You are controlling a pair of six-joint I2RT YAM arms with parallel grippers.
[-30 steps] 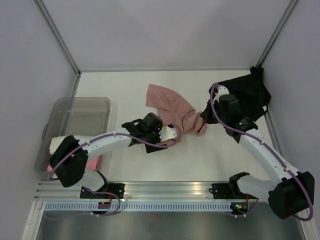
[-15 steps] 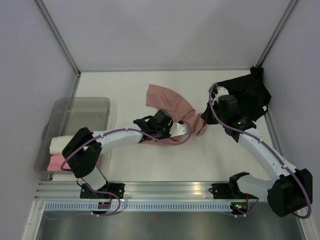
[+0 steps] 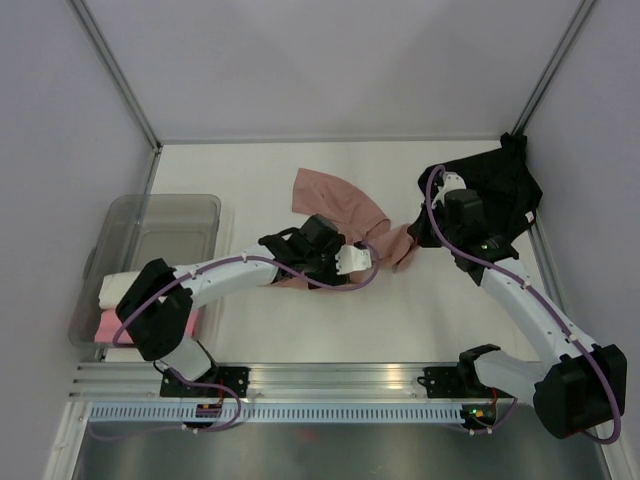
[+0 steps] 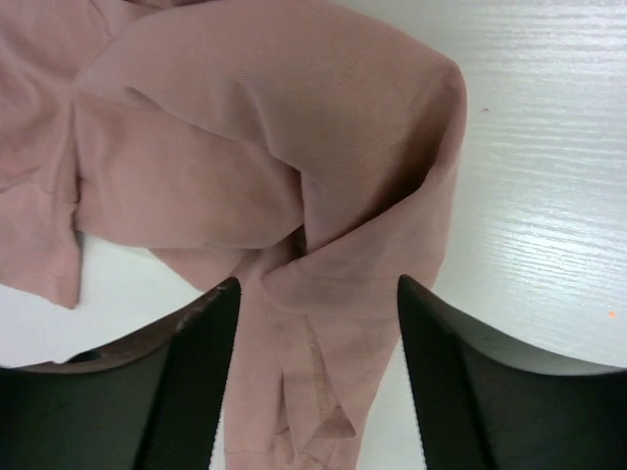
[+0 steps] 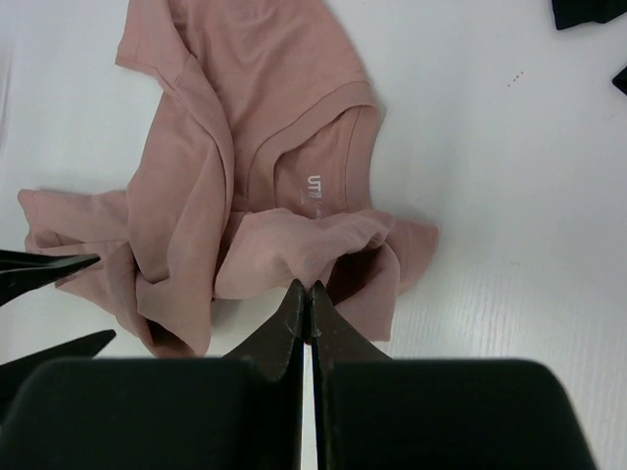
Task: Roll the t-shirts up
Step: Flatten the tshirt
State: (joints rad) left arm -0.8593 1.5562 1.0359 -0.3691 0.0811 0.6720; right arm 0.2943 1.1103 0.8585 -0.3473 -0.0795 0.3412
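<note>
The salmon-pink t-shirt (image 3: 335, 205) lies crumpled at mid-table, its white neck print showing in the right wrist view (image 5: 315, 184). My right gripper (image 3: 412, 234) is shut, pinching a raised fold of the salmon shirt's right edge (image 5: 309, 286). My left gripper (image 3: 356, 262) is open, its jaws standing either side of a bunched strip of the same shirt (image 4: 315, 294) at its near edge. Its fingers (image 5: 44, 266) show at the left of the right wrist view. The black t-shirt (image 3: 495, 190) lies heaped at the far right.
The translucent grey bin (image 3: 165, 212) stands at the left. It holds a cream roll (image 3: 115, 287) and a bright pink roll (image 3: 108, 323) at its near end. Grey walls and metal posts close in the table on three sides.
My left gripper has moved right along the near edge of the salmon shirt and now straddles its cloth. My right gripper has barely moved, still holding its pinched fold.
</note>
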